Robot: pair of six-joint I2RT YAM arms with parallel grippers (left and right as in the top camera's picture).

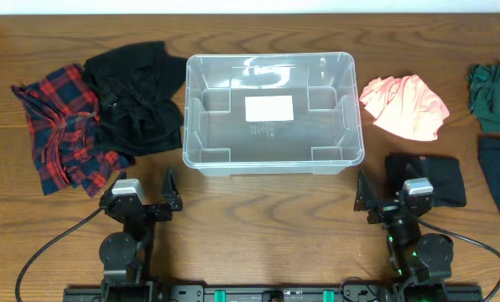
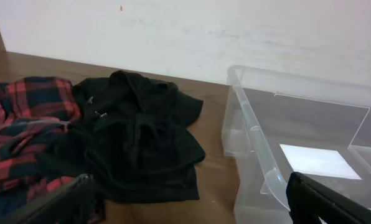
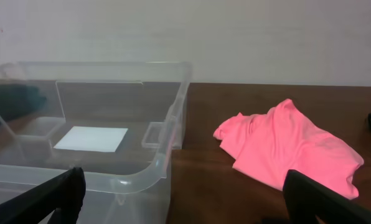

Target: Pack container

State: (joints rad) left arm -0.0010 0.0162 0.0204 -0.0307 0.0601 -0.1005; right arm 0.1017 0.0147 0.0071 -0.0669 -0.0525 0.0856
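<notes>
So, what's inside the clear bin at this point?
Nothing is packed yet: the clear container holds only the white label on its bottom. No garment lies inside. The label hides just the patch beneath it.

Container (image 1: 271, 164) between garment heap (image 1: 107, 117) and shirt (image 1: 405, 106)

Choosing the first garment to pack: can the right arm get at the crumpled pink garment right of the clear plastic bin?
Probably yes. The crumpled pink garment lies alone on the wooden table, apart from the clear plastic bin, with nothing on it; the right arm's jaws stand wide open facing it.
</notes>
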